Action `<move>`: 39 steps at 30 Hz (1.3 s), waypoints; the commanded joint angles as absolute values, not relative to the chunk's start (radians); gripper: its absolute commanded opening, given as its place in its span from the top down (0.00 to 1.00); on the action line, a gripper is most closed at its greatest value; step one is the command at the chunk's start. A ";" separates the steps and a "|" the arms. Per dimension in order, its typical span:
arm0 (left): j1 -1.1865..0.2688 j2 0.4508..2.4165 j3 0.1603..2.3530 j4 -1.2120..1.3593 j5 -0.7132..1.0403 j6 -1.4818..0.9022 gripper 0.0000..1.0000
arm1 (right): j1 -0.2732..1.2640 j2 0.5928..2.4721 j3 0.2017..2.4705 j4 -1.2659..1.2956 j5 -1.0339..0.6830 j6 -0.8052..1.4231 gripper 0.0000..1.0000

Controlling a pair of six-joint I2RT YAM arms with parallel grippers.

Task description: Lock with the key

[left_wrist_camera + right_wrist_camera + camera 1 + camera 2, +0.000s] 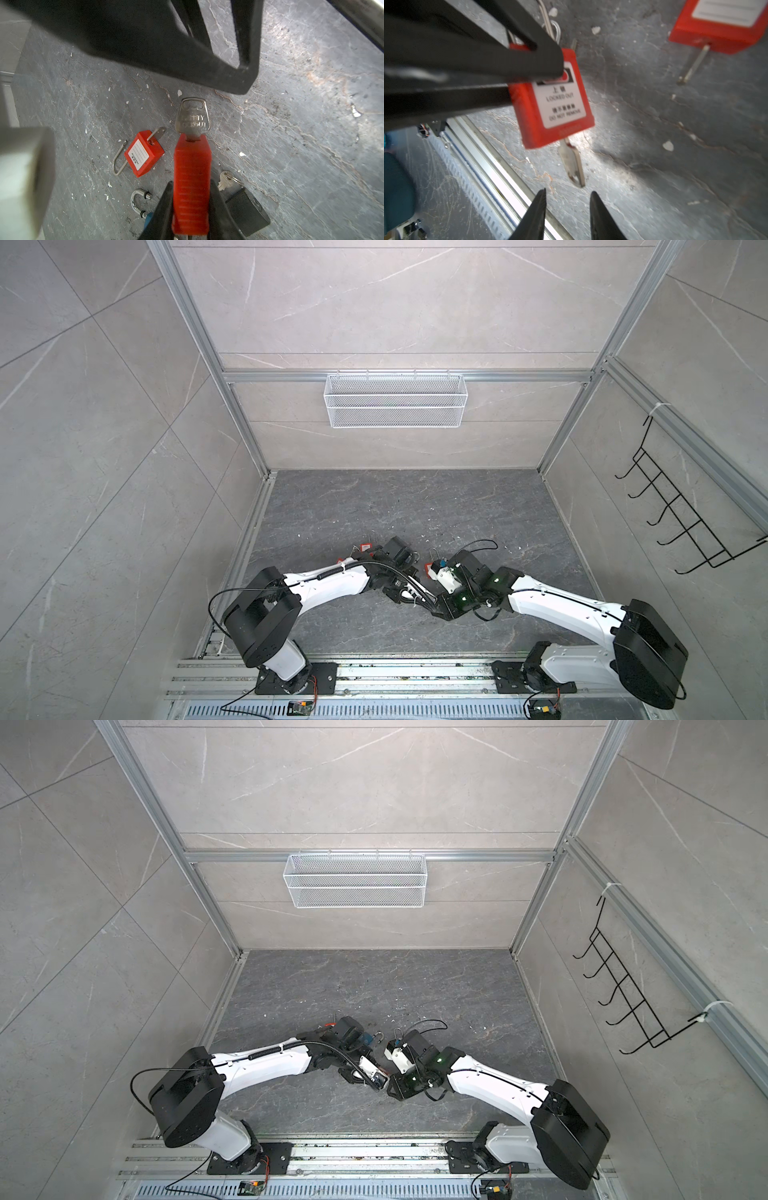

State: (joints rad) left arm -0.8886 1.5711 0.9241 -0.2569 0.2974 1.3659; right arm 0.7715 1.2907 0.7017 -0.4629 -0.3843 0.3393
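Left gripper (191,185) pinches red lock (192,162) by its flat sides, body edge-on to left wrist cam. Key (192,116) sits in the keyhole, bow sticking out free, nothing on it. In a top view lock (428,568) is a red patch at lower middle of frame, between the two wrists, looks lifted off floor (415,510). Right gripper (568,193) is spread, tips just short of the bow, key not yet between them. Bow sits slightly off their centre line in right wrist view. Shackle end is blurred behind left fingers, cannot tell if seated.

Step in hand, my read: grab bow, turn key. To do it well:
- Line tips up with bow so pads land on its flat faces, not its edges.
- Go deep enough to cover most of bow, stop before lock body.
- Close firm, thin metal slips.
- Turn about key's own axis only, no side pull, or blade binds or lock twists out of the left pinch.
- Left holds hard and steady, it is the only counter-hold.
- If shackle is out, press it in first.

Around: spare red lock (144,153) with open shackle, blue lock (149,219), black lock (247,214) lie on floor below, untouched. Ignore them.
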 commanded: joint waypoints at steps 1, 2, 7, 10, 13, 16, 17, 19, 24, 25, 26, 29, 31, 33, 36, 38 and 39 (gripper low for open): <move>-0.892 1.527 0.920 -0.237 0.342 1.403 0.97 | 0.761 1.305 0.733 -0.439 -0.420 0.314 0.64; -0.893 1.525 0.919 -0.234 0.342 1.403 0.98 | 0.758 1.308 0.734 -0.437 -0.422 0.310 0.64; -0.899 1.503 0.904 -0.215 0.352 1.409 1.00 | 0.734 1.331 0.741 -0.429 -0.447 0.294 0.70; -0.903 1.495 0.902 -0.216 0.354 1.417 1.00 | 0.718 1.343 0.748 -0.419 -0.477 0.280 0.75; -0.906 1.493 0.904 -0.222 0.355 1.428 1.00 | 0.705 1.350 0.754 -0.415 -0.508 0.266 0.80; -0.909 1.496 0.905 -0.224 0.352 1.428 1.00 | 0.697 1.350 0.758 -0.412 -0.527 0.261 0.83; -0.911 1.497 0.905 -0.223 0.351 1.428 1.00 | 0.695 1.348 0.757 -0.414 -0.530 0.258 0.83; -0.913 1.499 0.905 -0.221 0.343 1.430 1.00 | 0.691 1.347 0.754 -0.411 -0.543 0.254 0.86; -0.913 1.513 0.920 -0.250 0.305 1.433 1.00 | 0.672 1.342 0.750 -0.427 -0.571 0.249 0.94; -0.913 1.516 0.924 -0.254 0.292 1.433 1.00 | 0.668 1.339 0.746 -0.431 -0.575 0.250 0.94; -0.913 1.520 0.925 -0.258 0.277 1.433 1.00 | 0.663 1.337 0.743 -0.437 -0.581 0.247 0.96; -0.904 1.533 0.947 -0.303 0.252 1.433 1.00 | 0.646 1.317 0.731 -0.455 -0.593 0.241 0.98; -0.898 1.537 0.958 -0.321 0.244 1.426 1.00 | 0.635 1.303 0.723 -0.464 -0.601 0.238 0.99; -0.892 1.537 0.967 -0.333 0.239 1.418 1.00 | 0.628 1.295 0.719 -0.476 -0.604 0.233 1.00; -0.882 1.543 0.989 -0.369 0.221 1.415 1.00 | 0.621 1.293 0.720 -0.493 -0.610 0.226 1.00; -0.878 1.547 1.001 -0.388 0.210 1.412 1.00 | 0.620 1.295 0.721 -0.497 -0.620 0.228 1.00; -0.875 1.549 1.011 -0.404 0.210 1.409 1.00 | 0.618 1.296 0.722 -0.498 -0.626 0.227 1.00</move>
